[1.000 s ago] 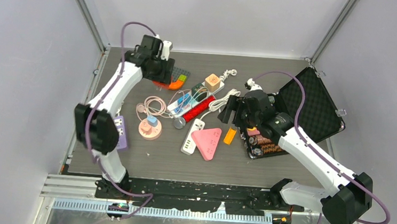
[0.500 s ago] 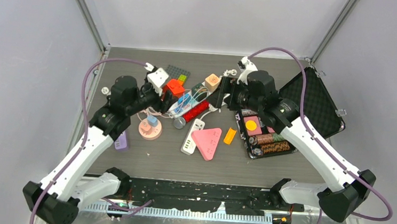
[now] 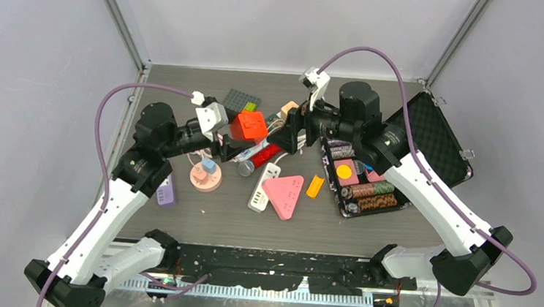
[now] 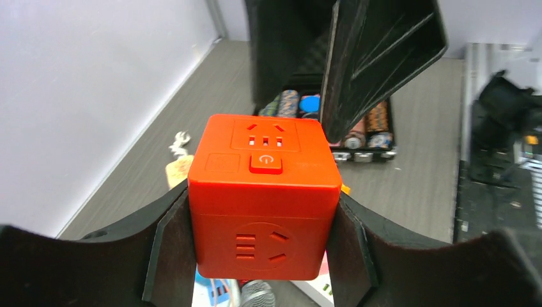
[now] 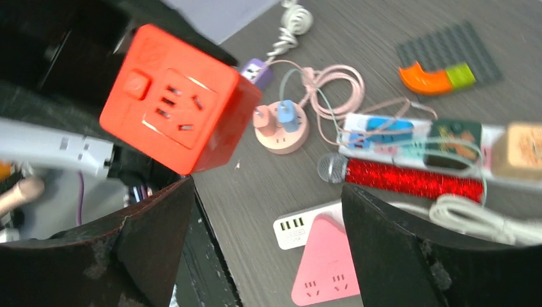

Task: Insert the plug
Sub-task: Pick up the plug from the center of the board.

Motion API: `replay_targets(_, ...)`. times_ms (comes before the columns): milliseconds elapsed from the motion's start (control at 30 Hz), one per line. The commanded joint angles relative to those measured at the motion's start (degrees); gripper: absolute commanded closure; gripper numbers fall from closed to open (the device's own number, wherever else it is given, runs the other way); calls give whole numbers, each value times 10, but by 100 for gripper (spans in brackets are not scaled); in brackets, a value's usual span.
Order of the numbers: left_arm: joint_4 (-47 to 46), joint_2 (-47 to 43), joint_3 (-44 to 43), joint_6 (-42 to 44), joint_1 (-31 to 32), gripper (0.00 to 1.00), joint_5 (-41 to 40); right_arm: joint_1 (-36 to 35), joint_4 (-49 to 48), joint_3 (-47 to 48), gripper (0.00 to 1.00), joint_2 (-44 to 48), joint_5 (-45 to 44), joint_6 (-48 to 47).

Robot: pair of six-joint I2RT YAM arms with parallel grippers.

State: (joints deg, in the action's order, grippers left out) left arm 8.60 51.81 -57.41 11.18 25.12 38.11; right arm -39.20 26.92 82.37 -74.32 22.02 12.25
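The left gripper point(image 4: 262, 238) is clamped on the two side faces of an orange cube socket point(image 4: 263, 192), holding it in the air with the power button and one outlet face up. The cube has been carried up and toward the near side from beside the grey baseplate point(image 3: 244, 100). It now hangs over the clutter at mid-table, a little further right than half a second ago.

The right gripper point(image 5: 268, 214) has swung off the chip case point(image 3: 438, 148) to the back centre, where it faces the cube with its fingers point(image 5: 150, 240) spread wide. Nothing sits between them. So the socket is presented, but no plug is in hand yet. I judge that handing the cube to the right gripper is the step that comes next.

A white cable point(image 5: 473, 214) lies just beside the right finger, its plug end out of view. I cannot tell whether that is the plug meant. A pink round socket point(image 5: 281, 134) on the table already carries a blue and a pink plug.

The left arm rises from its elbow at the near left, its wrist turned toward the centre. The right arm arches high from the near right, with its long forearm reaching back and the claw pointed left at the cube.
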Motion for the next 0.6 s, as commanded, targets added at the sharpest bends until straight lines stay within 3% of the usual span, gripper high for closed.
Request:
replay_targets(0,36,6,-74,-25,1,100,125,-4,-79,-3,10,35,171,-164)
replay_targets(167,121,12,-116,-34,1,100,204,-4,-43,5,11,42,256,-266)
replay_targets(300,173,26,-142,-37,1,100,242,-5,-43,10,12,40,318,-275)
replay_targets(567,145,26,-132,-99,1,98,251,-28,-60,18,12,42,353,-259)
